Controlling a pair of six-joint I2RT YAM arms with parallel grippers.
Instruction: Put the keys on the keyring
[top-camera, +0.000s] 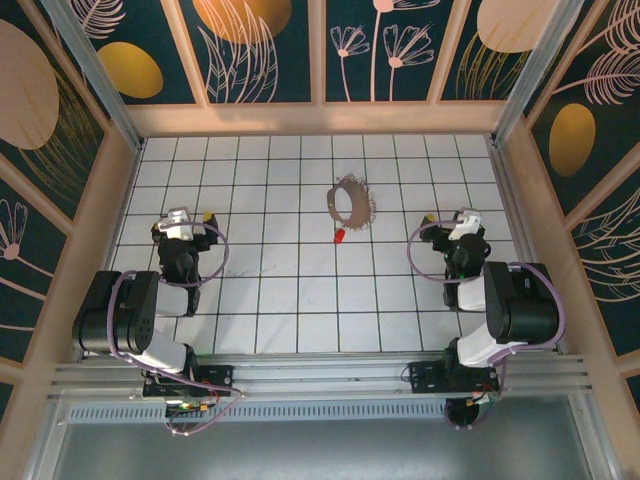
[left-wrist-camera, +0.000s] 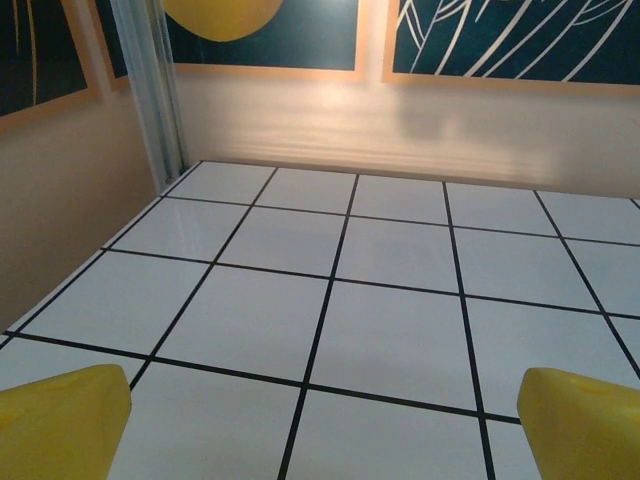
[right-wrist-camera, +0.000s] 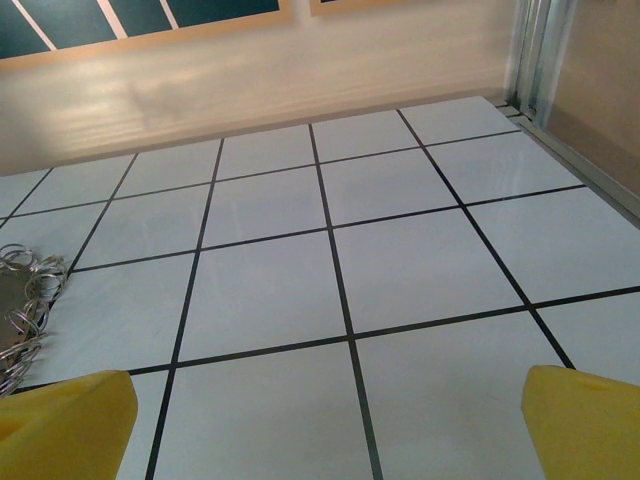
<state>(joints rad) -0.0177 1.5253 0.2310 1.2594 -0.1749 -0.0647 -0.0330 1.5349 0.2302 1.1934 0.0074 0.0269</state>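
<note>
Silvery keyring (right-wrist-camera: 22, 300) sits cropped at the edge, red key (top-camera: 339, 237) perhaps touching it; left gripper (left-wrist-camera: 320, 425) and right gripper (right-wrist-camera: 325, 425) hover low, jaws apart.

The keyring (right-wrist-camera: 25, 320) runs off the right wrist view's left edge; from above the key (top-camera: 339, 237) shows no detail

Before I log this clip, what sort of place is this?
Probably a purpose-built robot test enclosure, not a home: a white gridded tile table boxed in by botanical-print wall panels, with an aluminium mounting rail along the near edge.
</note>
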